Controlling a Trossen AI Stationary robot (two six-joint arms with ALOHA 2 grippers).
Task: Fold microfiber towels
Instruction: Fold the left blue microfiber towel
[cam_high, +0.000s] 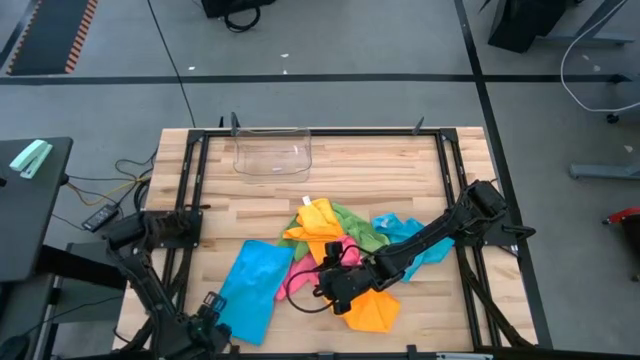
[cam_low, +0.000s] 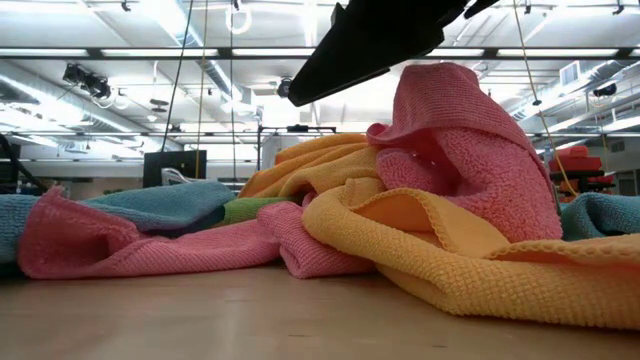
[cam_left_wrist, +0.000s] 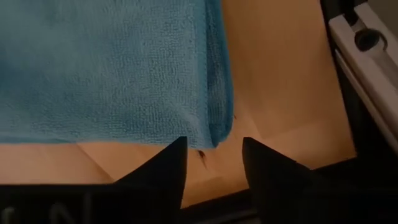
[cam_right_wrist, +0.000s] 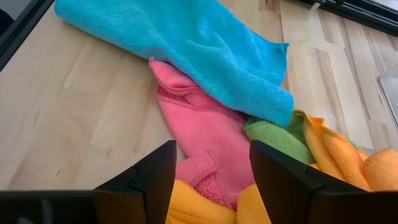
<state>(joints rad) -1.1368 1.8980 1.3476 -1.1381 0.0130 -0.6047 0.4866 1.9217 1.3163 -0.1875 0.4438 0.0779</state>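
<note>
The blue towel (cam_high: 254, 288) lies flat on the table (cam_high: 400, 170), doubled over, with its folded corner directly ahead of my left claw (cam_left_wrist: 213, 163). The fingers of that claw stand apart, with bare wood showing between them and the cloth corner just beyond the tips, so nothing is gripped. My judgement: this is the release after 1 fold. To do it well, I would lift the left claw straight away from the corner so the layers do not drag, then check that the 2 edges sit flush. My right claw (cam_right_wrist: 213, 167) hangs over the heap with its fingers apart and empty; the pink towel (cam_right_wrist: 205, 134) lies ahead between the tips, an orange towel (cam_right_wrist: 186, 208) sits under them, a green towel (cam_right_wrist: 280, 140) just beyond. The clear bin (cam_high: 272, 155) stands well apart from both claws.
</note>
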